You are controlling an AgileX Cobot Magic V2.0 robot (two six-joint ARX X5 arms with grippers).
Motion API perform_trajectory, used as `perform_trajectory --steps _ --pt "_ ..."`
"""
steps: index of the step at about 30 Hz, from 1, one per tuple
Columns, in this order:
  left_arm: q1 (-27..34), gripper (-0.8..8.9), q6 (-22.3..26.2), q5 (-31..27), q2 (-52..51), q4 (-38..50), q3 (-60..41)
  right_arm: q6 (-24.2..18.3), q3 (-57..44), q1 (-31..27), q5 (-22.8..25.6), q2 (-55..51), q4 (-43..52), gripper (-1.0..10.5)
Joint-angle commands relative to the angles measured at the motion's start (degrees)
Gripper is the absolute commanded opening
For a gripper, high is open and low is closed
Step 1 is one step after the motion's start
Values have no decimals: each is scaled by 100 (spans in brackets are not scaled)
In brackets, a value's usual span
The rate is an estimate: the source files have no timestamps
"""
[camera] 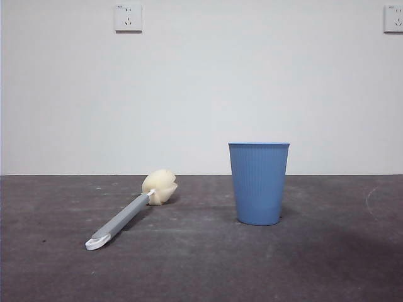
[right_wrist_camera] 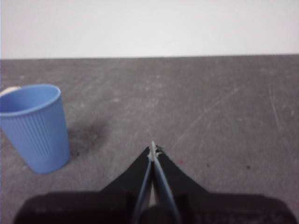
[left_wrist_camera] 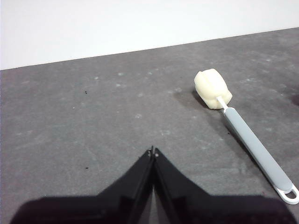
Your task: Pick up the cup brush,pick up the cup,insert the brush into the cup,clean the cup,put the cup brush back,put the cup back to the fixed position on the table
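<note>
While both my left end effector (left_wrist_camera: 153, 151) and right end effector (right_wrist_camera: 153, 147) wait pressed together, the brush (camera: 129, 214) lies flat beside the upright cup (camera: 259, 182) on the tabletop (camera: 201, 270), both free for grasping.

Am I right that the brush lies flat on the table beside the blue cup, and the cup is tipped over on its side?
Not quite. The cup brush does lie flat on the table beside the cup, but the cup stands upright with its open mouth facing up. The front view shows this plainly, and the right wrist view agrees.
</note>
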Motion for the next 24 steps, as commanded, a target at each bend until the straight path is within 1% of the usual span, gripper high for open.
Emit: perform_trajectory --steps 1,24 --pt "11 -4 -52 -7 -15 15 -79 76 -48 -7 -2 -22 -297 1" --pt "11 -4 -52 -7 -15 15 -79 120 -46 -4 35 13 -249 1"
